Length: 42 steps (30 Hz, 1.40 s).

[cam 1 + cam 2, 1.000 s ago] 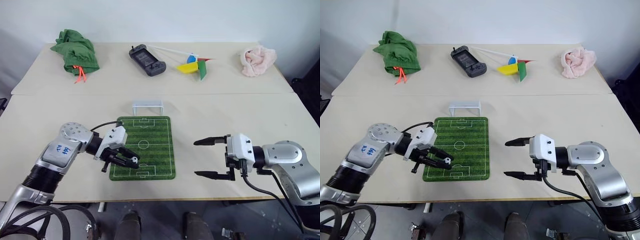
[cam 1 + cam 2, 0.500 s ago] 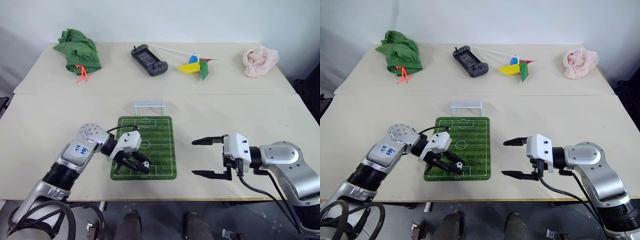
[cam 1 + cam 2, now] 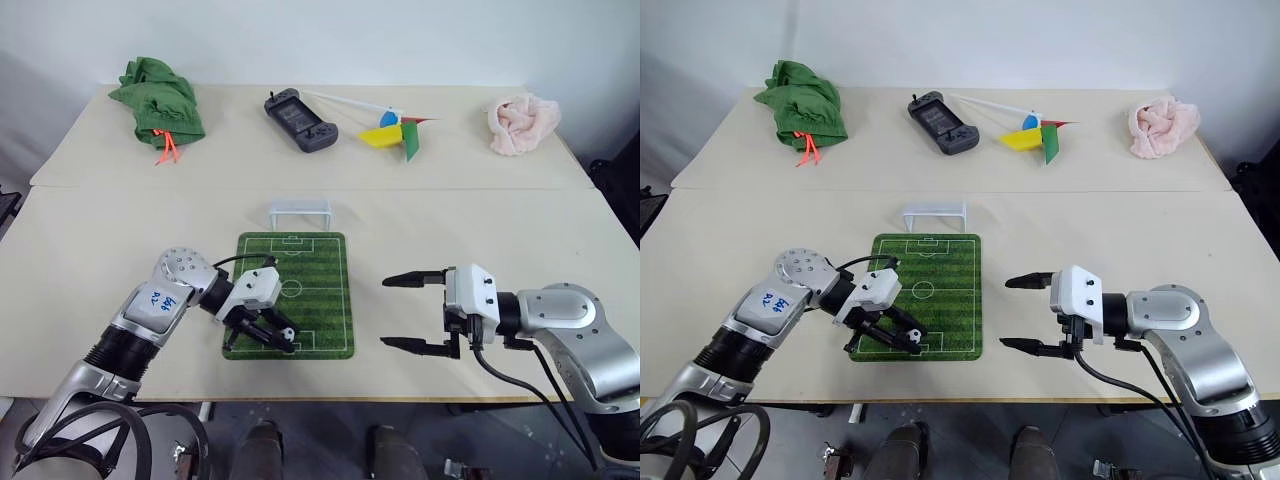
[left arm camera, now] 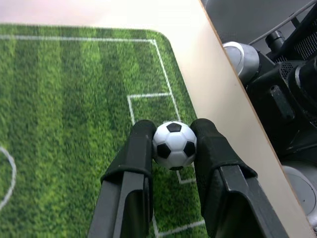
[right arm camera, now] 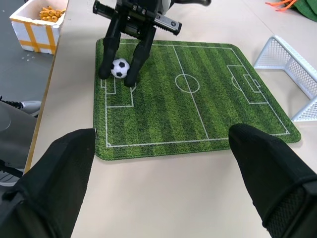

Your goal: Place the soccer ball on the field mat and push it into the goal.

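The green field mat (image 3: 305, 285) lies at the middle of the near table, and the white goal (image 3: 300, 211) stands just beyond its far end. My left gripper (image 3: 284, 340) is shut on the soccer ball (image 4: 174, 145), a tiny black-and-white ball pinched between its two black fingers. It holds the ball down at the mat's near end, by the near penalty box (image 5: 119, 91). The soccer ball (image 5: 120, 68) sits between the fingertips there. My right gripper (image 3: 404, 312) hangs open and empty over bare table right of the mat, pointing toward it.
Along the far table lie a green cloth (image 3: 158, 92), a black game controller (image 3: 300, 118), a coloured pinwheel (image 3: 390, 130) and a pink cloth (image 3: 522, 122). The table's front edge runs close behind the mat's near end. A white box (image 5: 38, 17) stands on the floor below.
My left gripper has tipped down a little with the ball, bringing it lower at the mat's near end. The view has shifted slightly. The right gripper has kept still.
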Available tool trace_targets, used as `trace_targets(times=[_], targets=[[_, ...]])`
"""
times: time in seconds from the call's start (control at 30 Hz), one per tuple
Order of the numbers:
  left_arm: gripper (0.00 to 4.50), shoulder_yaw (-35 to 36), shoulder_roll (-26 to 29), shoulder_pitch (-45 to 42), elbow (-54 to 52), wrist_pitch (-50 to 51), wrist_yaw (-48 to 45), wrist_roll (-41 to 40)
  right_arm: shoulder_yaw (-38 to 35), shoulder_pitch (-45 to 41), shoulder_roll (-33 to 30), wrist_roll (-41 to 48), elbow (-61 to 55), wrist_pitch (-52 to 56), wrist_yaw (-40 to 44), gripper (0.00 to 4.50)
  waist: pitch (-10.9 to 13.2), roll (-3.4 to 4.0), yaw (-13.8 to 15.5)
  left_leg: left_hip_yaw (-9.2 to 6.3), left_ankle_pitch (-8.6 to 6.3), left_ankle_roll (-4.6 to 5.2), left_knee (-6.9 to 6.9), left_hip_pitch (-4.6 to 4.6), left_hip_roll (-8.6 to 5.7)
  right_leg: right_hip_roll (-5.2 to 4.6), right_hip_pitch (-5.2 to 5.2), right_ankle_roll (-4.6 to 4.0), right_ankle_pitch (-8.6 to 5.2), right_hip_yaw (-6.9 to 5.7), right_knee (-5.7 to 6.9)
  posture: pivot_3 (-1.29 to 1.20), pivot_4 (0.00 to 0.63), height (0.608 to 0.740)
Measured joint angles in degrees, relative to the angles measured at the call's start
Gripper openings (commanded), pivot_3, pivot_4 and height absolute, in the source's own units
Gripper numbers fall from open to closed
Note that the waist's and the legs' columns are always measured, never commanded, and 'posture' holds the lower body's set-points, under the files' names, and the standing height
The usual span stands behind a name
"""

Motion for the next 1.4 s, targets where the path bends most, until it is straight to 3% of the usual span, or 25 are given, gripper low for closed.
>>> trace_targets(times=[0.17, 0.23, 0.57, 1.4], targets=[[0.89, 0.01, -0.47, 0.03, 0.33, -0.03, 0.51, 0.30, 0.00, -0.80, 0.13, 0.05, -0.17, 0.78, -0.32, 4.50, 0.00, 0.00, -0.01, 0.00, 0.00, 0.00, 0.00, 0.00, 0.00, 0.00, 0.00, 0.00, 0.00, 0.00, 0.00, 0.00, 0.150, 0.740], [1.62, 0.01, -0.58, 0.03, 0.33, -0.03, 0.53, 0.30, 0.00, -0.99, 0.35, 0.07, -0.17, 0.86, -0.37, 4.50, 0.00, 0.00, -0.01, 0.00, 0.00, 0.00, 0.00, 0.00, 0.00, 0.00, 0.00, 0.00, 0.00, 0.00, 0.00, 0.00, 0.150, 0.740], [4.40, 0.14, -0.61, 0.31, -0.21, -0.03, 0.32, 0.21, 0.00, -0.99, 0.39, 0.14, -0.18, 0.91, -0.67, 4.50, 0.00, 0.00, 0.04, 0.00, 0.01, 0.01, 0.08, 0.01, 0.00, 0.00, 0.02, 0.00, 0.00, 0.00, 0.03, 0.00, 0.150, 0.740], [4.48, 1.48, -0.28, 0.31, -3.93, 6.02, 1.44, -2.18, 0.03, -1.79, 0.39, 0.22, -0.17, 0.93, -0.78, 4.50, 0.00, 0.00, 0.01, -0.01, 0.03, 0.03, 0.14, 0.02, 0.00, 0.00, 0.01, 0.00, 0.00, 0.00, 0.12, 0.00, 0.150, 0.740]])
